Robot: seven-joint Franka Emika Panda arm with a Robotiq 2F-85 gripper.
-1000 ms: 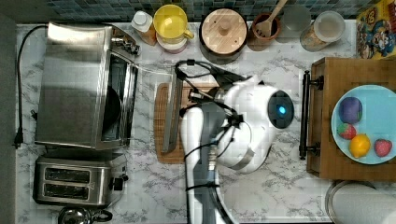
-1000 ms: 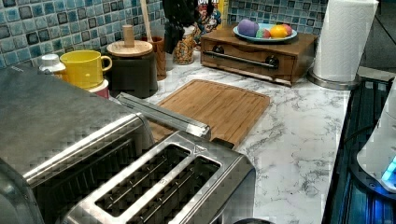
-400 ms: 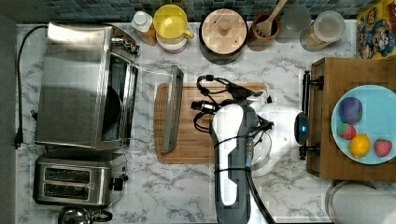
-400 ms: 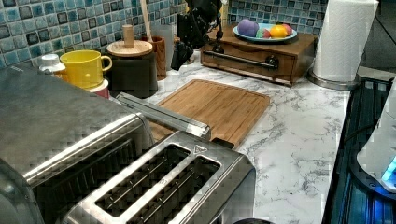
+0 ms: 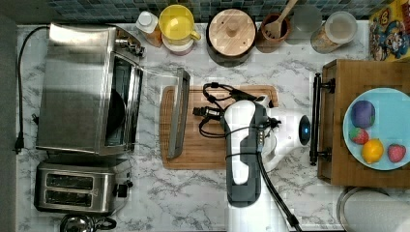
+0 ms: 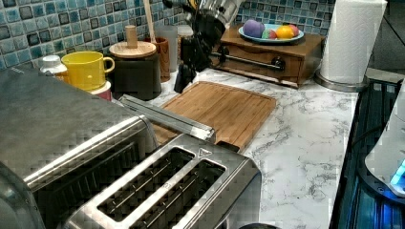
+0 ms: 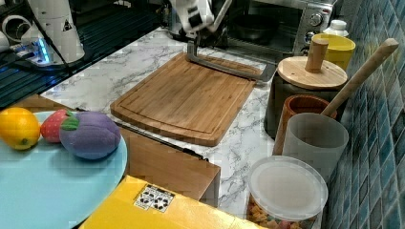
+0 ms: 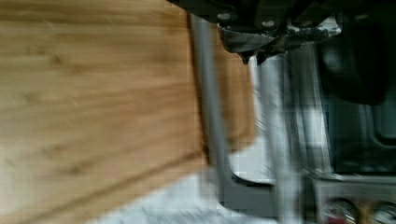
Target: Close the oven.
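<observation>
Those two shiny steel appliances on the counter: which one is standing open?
The larger one, the oven: its glass door hangs down flat over the cutting board. The small two-slot toaster beside it has no door.

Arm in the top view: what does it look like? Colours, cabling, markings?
The arm has rounded white links with a dark grey segment at its lower end. A blue light glows on one joint. Loose black cables loop around the dark end effector.

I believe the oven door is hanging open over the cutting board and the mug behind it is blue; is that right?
Not quite: the mug is yellow, as the top view shows. The oven door does hang open over the cutting board.
</observation>
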